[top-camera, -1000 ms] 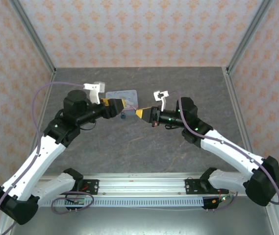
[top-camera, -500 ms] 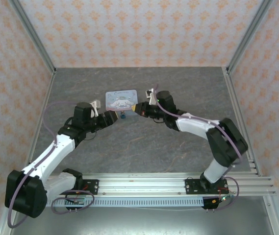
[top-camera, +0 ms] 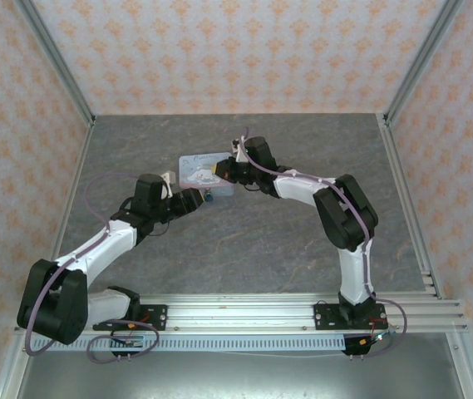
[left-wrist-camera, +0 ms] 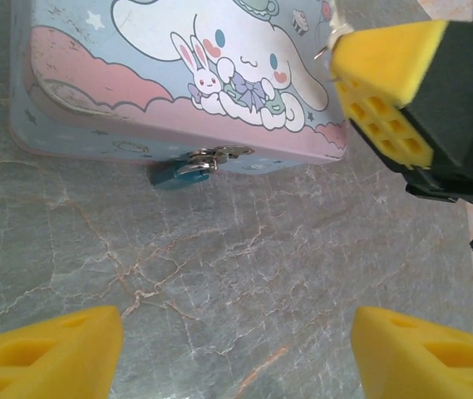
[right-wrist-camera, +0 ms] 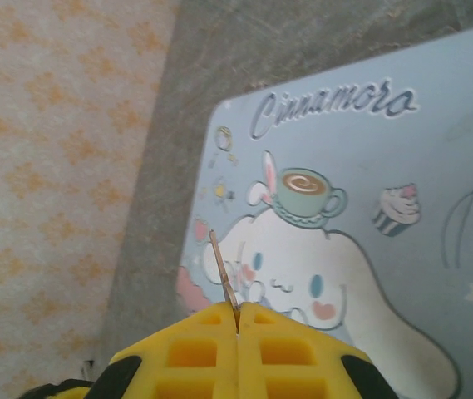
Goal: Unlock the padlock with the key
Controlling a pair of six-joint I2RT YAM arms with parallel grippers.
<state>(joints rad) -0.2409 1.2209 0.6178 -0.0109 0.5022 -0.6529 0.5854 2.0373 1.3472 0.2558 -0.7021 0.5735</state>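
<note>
1. The padlock hangs on the clasp at the front of the tin. It looks locked.
2. The right gripper is squeezed tight on the key, over the top of the tin.
3. The left gripper is wide open and holds nothing, just in front of the tin.
4. The key has yet to go in and turn.

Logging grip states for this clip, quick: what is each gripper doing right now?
Left gripper: open, holding nothing.
Right gripper: closed on the key.
</note>
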